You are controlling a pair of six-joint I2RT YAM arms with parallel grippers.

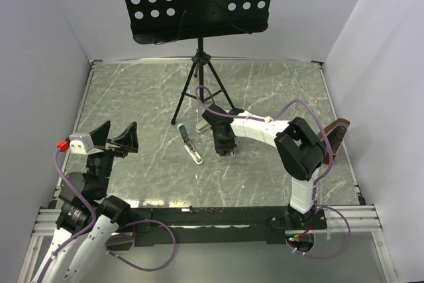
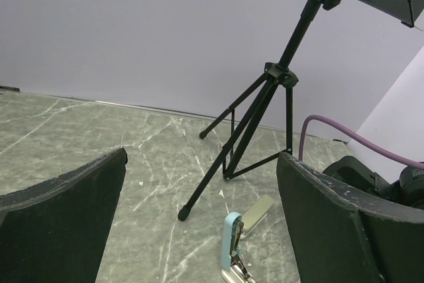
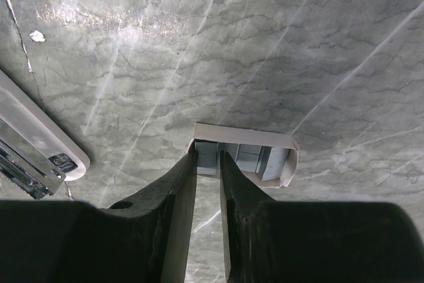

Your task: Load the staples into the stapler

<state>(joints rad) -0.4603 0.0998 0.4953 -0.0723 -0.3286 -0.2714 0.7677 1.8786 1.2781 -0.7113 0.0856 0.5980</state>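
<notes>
— Right wrist view: where is the staple box (image 3: 245,131)?
— Centre of frame, open on the counter (image 3: 265,44), with silvery strips (image 3: 248,158) inside. The right pincer (image 3: 207,157) is narrowed, its tips at the box's left end by the near edge. I can't tell whether it grips.
— The stapler (image 3: 36,154)?
— Lower left, lying open, apart from the box.
— The left pincer (image 1: 118,130)?
— Spread wide and holding nothing, at the left of the overhead view.

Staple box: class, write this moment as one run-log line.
right gripper: tips at open staple box | left gripper: open, raised | stapler: open
</notes>
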